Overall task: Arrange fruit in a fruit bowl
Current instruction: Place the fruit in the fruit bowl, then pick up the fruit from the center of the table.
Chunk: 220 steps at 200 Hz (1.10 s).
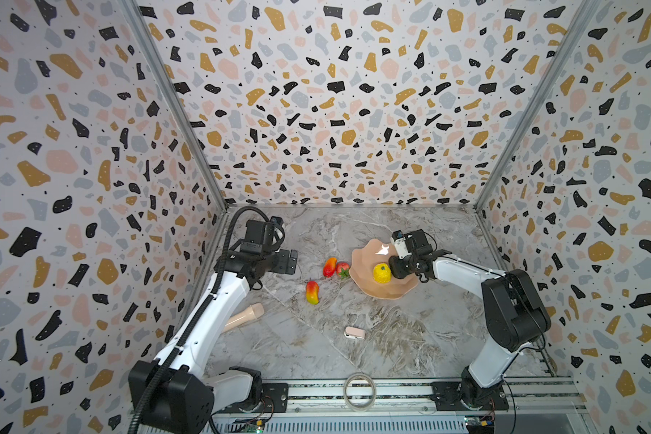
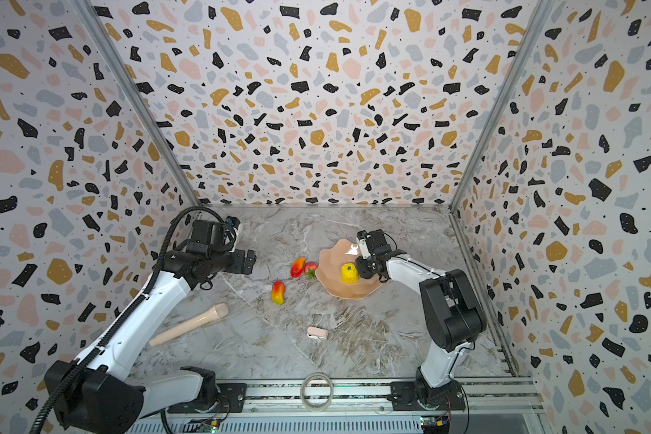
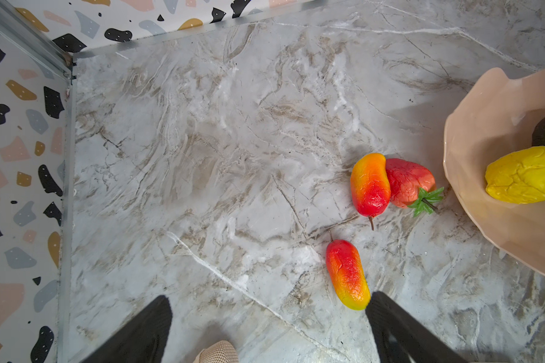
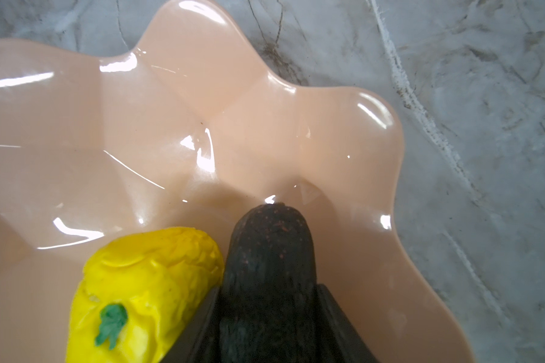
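We see the dark oval fruit (image 4: 271,248) lying lengthwise btwn the fingers of the right gripper (image 4: 268,287). Its long axis is in line w/ the jaws, rounded tip pointing straight out ahead over the floor of the fruit bowl (image 4: 170,125). Jaws are nearly closed, clamped on its sides. The yellow bumpy fruit (image 4: 145,283) sits in the bowl too, just beside the dark one & one finger, green stem end nearer the wrist. Ahead of the jaws the bowl floor is bare up to the wavy rim.

The left gripper (image 3: 271,330) hangs over the table (image 3: 202,141), jaws spread wide, gripping nothing. One mango (image 3: 346,273) lies just off one fingertip, yellow end nearest, stem pointing away. Farther ahead the other mango (image 3: 370,185) touches the strawberry (image 3: 406,182), whose leaves point at the bowl rim. Bare marble runs ahead to the wall corner (image 3: 70,59).
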Tool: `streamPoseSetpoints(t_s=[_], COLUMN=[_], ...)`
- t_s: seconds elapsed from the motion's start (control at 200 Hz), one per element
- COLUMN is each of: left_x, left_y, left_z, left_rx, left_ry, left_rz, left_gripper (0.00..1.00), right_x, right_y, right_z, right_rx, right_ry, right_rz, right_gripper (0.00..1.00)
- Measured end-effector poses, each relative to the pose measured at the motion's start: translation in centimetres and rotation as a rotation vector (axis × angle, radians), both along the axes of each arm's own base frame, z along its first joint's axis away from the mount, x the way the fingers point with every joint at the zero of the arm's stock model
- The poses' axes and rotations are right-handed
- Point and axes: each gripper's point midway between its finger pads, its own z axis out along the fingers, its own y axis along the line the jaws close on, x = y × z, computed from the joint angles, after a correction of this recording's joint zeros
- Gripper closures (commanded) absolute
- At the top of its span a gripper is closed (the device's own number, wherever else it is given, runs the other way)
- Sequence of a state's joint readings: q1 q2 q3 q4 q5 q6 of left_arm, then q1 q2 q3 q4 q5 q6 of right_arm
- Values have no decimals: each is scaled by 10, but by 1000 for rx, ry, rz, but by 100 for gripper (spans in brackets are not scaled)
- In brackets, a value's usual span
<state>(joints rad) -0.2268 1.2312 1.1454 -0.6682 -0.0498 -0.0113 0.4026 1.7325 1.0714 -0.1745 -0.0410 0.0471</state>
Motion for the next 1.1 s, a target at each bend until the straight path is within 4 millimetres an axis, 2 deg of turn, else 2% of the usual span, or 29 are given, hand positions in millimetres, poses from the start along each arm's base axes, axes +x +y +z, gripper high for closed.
streamPoseSetpoints(t_s=[0.285,0.386,0.541,0.671,0.771,0.796,0.816,0.881,0.956,1.102], left_x=[0,0,0,0,0,0,0,0,0,0], left_y=[-1,-1,-1,-3,-3,-3,-3,-3,-3,-3], left_z=[0,0,0,0,0,0,0,1,1,1], left_rx=[-4,-5,-6,-6,-6,-6,-6,-6,-7,-7], left_ry=[1,1,1,0,0,0,-1,-2,-3,-5], left_rz=[-4,-5,-5,-9,-10,-10,-10,-10,-10,-10], left_gripper=[0,0,1,0,0,0,0,0,1,0], right_x=[-3,-2,0,3,4,3,3,-1,-10,-39], right_y=[1,1,0,1,5,7,8,20,43,113], right_z=[0,4,15,28,39,42,45,55,69,99], right_rx=[-18,-24,-34,-40,-51,-54,-59,-61,-44,29], right_ry=[6,-4,-24,-52,-72,-78,-85,-107,-139,-198], right_rz=[4,3,0,-2,8,14,21,58,125,306], right_gripper=[43,42,34,24,9,0,1,1,1,1])
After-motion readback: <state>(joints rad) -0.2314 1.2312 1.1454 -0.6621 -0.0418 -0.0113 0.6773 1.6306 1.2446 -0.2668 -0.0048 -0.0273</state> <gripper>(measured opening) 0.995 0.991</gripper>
